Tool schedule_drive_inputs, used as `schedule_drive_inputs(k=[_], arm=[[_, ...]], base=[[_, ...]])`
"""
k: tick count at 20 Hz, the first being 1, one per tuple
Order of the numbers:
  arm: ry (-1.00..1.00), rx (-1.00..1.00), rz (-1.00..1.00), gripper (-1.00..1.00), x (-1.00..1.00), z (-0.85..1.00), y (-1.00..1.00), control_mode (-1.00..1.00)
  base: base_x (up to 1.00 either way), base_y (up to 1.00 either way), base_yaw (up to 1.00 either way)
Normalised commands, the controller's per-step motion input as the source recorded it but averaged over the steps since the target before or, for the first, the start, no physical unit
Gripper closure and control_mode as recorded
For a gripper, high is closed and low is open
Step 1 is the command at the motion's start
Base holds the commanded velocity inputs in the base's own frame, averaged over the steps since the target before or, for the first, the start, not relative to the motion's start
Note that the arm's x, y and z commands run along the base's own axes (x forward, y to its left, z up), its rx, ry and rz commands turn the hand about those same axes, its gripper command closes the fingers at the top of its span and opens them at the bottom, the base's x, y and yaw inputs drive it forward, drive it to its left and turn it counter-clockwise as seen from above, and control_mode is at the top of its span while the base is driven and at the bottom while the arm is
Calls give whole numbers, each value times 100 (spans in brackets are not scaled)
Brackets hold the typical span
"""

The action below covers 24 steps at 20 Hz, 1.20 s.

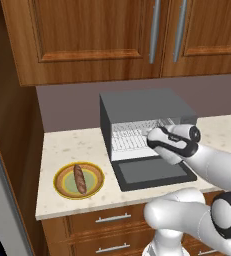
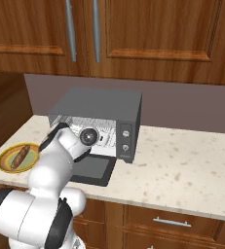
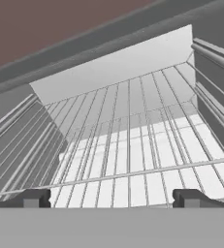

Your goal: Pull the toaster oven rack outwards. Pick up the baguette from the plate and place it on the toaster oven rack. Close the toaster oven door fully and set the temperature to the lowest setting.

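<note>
Gripper [image 3: 111, 198] spread wide, nothing held, at the toaster oven [image 1: 137, 107] mouth, frame centre. I see the toaster oven rack [image 3: 133, 145] just past its fingertips [image 3: 33, 198]. Baguette [image 1: 79, 178] on plate [image 1: 62, 187], lower left.

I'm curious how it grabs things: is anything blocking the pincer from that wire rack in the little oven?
Nothing visible. The toaster oven door lies folded down, and the open pincer sits right at the toaster oven rack.

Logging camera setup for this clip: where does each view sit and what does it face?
Left base view: behind-left, facing the dark grey boxy toaster oven; white arm lower right.
Right base view: behind-right, facing it too; arm lower left.
Hand view: along the open tool at the silvery wire oven rack.
Both base views share the reddish-brown baguette on its orange-rimmed round plate.
</note>
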Motion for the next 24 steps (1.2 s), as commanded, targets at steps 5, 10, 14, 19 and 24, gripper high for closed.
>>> schedule_drive_inputs(k=[5,10,14,19,24], arm=[[0,7,0,-100,10,0,-8,-100],[0,10,0,-100,6,-7,-13,-100],[0,9,0,-100,4,-4,-15,-100],[0,7,0,-100,11,-1,-7,-100],[0,3,0,-100,8,-21,-3,-100]], base=[[0,0,0],[0,0,0],[0,0,0],[0,0,0],[0,0,0]])
